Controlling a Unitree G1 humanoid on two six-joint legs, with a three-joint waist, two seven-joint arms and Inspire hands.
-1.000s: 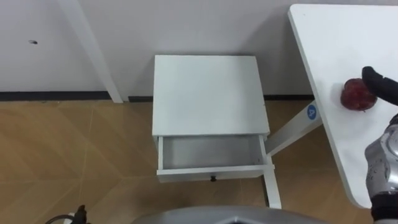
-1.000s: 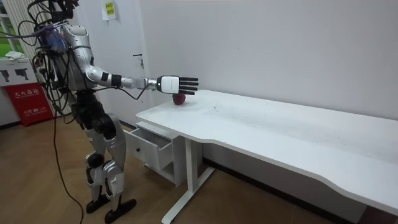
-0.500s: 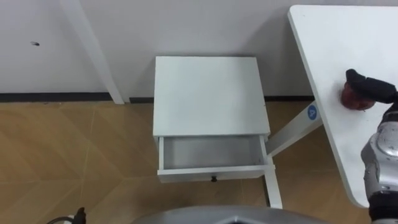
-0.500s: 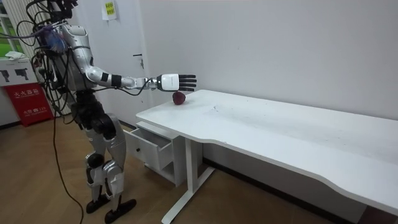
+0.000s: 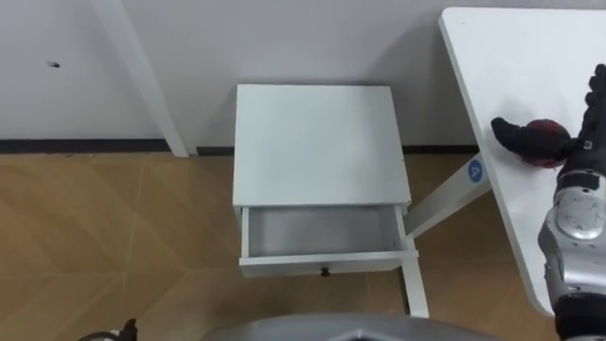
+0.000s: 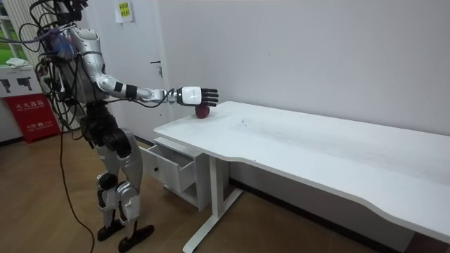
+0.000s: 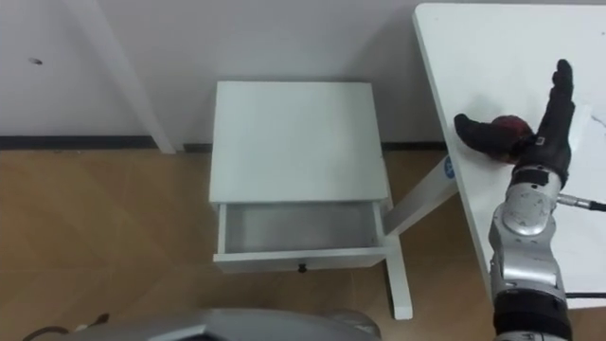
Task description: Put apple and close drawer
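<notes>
Over on the frame's right, the right hand (image 7: 540, 142) is spread over the apple (image 7: 512, 124) on the white table (image 7: 492, 47), fingers straight, not clamped yet. Pretty much everything's left to do: grab it, drop it in the open drawer (image 7: 298, 256) at lower centre, shut that.

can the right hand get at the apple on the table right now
Likely yes: the right hand is open right at the apple on the white table, thumb one side, fingers the other; nothing lies between.
</notes>
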